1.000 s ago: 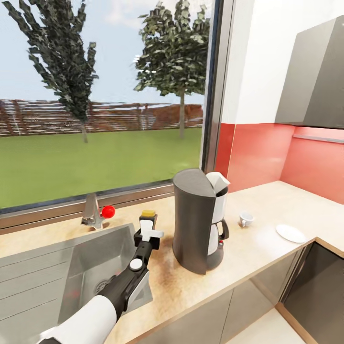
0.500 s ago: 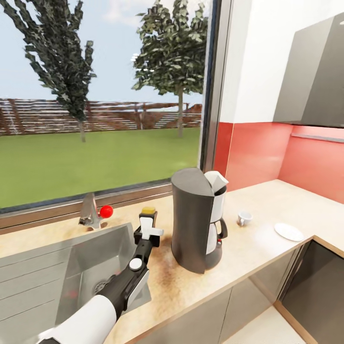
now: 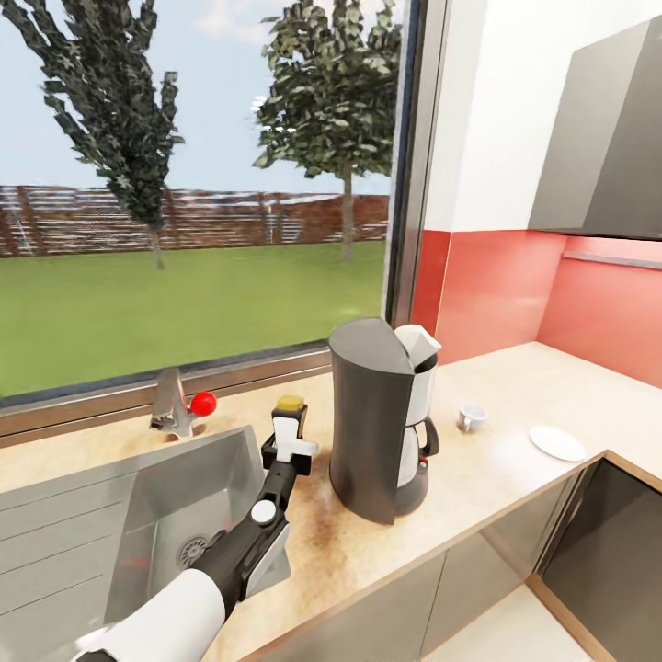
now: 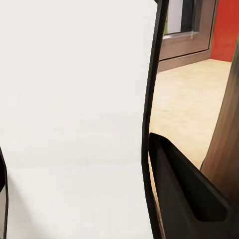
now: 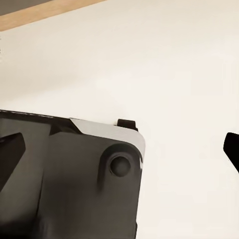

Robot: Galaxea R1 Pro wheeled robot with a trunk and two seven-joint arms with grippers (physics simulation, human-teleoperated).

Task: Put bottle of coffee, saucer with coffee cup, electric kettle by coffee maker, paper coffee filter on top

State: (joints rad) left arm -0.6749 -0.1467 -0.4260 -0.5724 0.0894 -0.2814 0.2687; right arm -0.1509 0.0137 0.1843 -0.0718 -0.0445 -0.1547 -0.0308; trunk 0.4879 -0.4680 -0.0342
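Beige kitchen countertop, left hand gripping bottle of coffee

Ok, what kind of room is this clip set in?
A simulated home kitchen, by the look of it: a wood-grain countertop with an inset steel sink and tap below a garden window, a coffee maker standing on it, and a red backsplash under grey wall cabinets.
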